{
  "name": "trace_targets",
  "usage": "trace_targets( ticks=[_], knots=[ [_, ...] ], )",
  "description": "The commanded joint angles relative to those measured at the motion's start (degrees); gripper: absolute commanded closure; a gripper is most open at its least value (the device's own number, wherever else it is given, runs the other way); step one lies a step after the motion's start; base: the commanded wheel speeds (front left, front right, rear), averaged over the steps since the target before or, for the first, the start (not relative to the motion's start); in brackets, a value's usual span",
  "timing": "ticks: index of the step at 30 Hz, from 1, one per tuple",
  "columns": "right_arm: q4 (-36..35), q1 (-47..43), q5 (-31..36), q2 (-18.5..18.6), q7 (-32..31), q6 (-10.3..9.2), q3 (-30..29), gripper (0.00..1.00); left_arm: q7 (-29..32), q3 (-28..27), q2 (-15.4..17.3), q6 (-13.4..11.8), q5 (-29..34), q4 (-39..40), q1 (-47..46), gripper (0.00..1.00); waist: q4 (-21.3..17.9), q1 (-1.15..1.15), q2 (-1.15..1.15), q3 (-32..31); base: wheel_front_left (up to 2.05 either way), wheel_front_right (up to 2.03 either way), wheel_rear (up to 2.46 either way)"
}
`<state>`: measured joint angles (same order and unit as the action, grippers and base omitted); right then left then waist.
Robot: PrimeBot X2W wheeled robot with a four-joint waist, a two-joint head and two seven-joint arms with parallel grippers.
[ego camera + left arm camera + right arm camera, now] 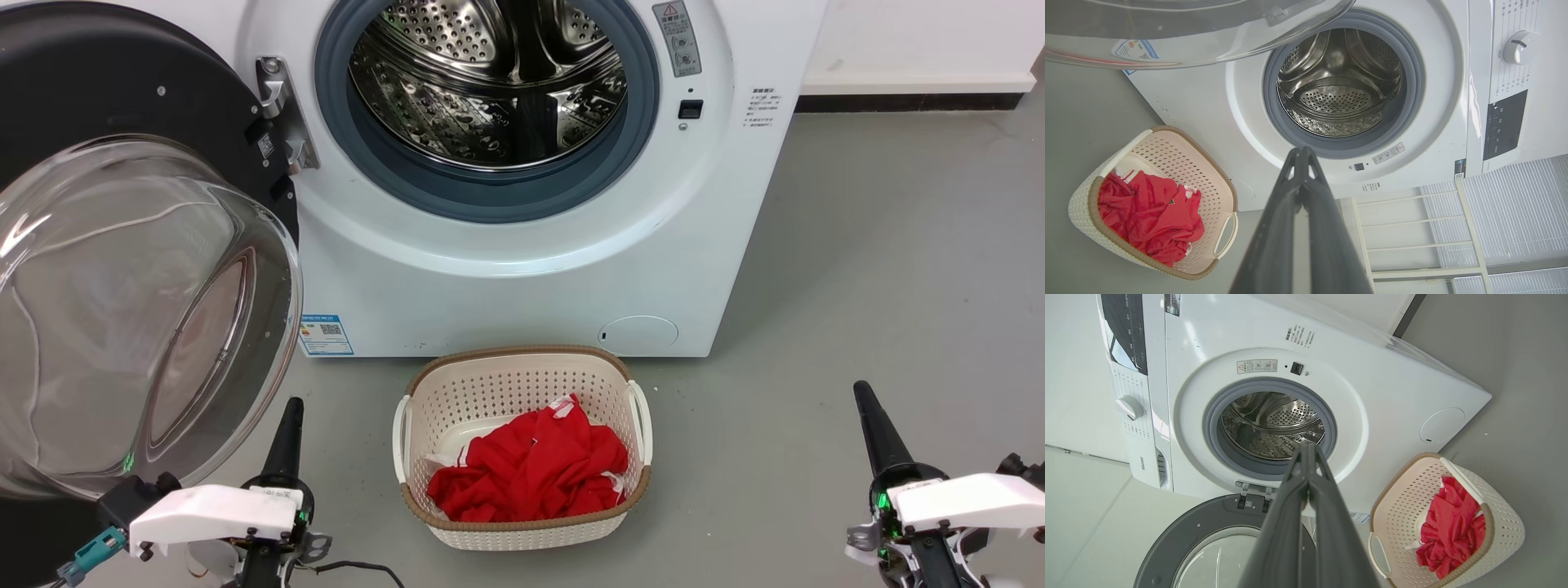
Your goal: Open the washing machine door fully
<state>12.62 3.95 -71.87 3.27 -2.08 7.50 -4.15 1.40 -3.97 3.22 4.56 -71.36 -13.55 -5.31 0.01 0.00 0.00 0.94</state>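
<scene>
Washing machine door [139, 310] hangs open at the left of the head view, hinge [282, 114] on its right edge, glass bowl bulging toward the camera, clear of the drum opening. The washing machine [506, 286] sits top centre, steel drum [490, 82] exposed inside the grey gasket [506, 192]. Blue label [326, 335] is low left on the front, round flap [638, 333] low right. Laundry basket [522, 384] is on the floor [898, 269] just in front of the machine, bottom centre, with red cloth [531, 469] inside. Left claw [290, 425] is lower left, just beside the bowl's rim, fingers together, empty. Right claw [872, 416] is lower right over bare floor, fingers together, empty.

Left wrist view: left claw [1302, 152] is closed, tips meeting at centre, nothing between them. Door glass [1188, 32] runs across the top left. Drum [1337, 94] is centre. Basket [1208, 171] with red cloth [1147, 212] is lower left. Dial [1521, 47] is upper right, dark control panel [1504, 122] below it, white rack [1412, 237] lower right.

Right wrist view: right claw [1306, 448] is closed, tips meeting at centre. Door [1180, 539] is bottom left, joined to the machine [1392, 375] at the hinge [1253, 494]. Drum [1274, 424] is centre, flap [1442, 424] right, basket [1506, 522] and red cloth [1453, 531] lower right, dial [1130, 407] left.
</scene>
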Motion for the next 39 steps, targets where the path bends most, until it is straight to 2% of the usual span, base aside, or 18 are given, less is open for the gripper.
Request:
trace_targets(
  ticks=[1, 39],
  knots=[
    [-0.2, 1.3, -1.6, 0.2, -0.3, -0.01, -0.2, 1.00, 0.4, -0.3, 0.0, 0.7, -1.6, 0.1, -1.3, 1.00, 0.0, 0.00, 0.00, 0.0, 0.00, 0.00, 0.00],
    [1.3, 2.4, -19.5, 0.0, -3.9, -0.02, -1.8, 1.00, 5.0, -2.6, -0.4, 2.9, -19.5, -0.5, -1.1, 1.00, 0.0, 0.00, 0.00, -0.7, 0.00, 0.00, 0.00]
  ],
)
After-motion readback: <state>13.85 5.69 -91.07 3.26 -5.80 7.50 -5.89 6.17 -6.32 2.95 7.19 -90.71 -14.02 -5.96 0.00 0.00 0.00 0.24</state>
